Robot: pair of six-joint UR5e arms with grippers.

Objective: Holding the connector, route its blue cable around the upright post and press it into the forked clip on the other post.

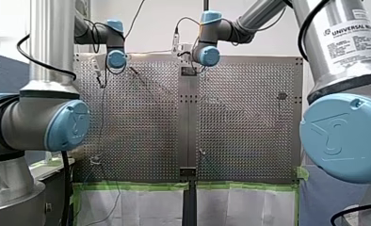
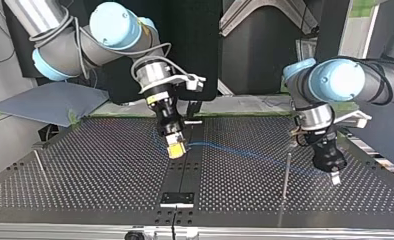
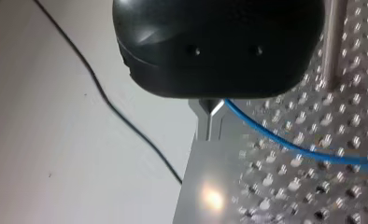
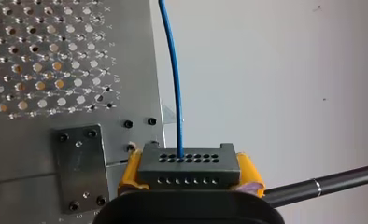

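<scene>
My right pincer (image 4: 190, 173) is clamped, yellow pads on either side, on the dark grey multi-hole connector block (image 4: 189, 161). It holds the block just above the perforated metal surface (image 2: 95, 170) near the central seam, so that the thin blue cable (image 4: 173, 70) leaves its face straight and free. The cable runs low across the surface to my black left pincer (image 2: 334, 176), which appears closed on the cable's far stretch, apparently to make the line taut and steerable. A thin upright metal post (image 2: 286, 175) stands just beside that line, near my left pincer. A second thin post (image 2: 40, 165) stands well apart at the top view's left. Which one carries the fork is too small to tell. By my judgement, the cable is not yet wrapped around a post.
</scene>
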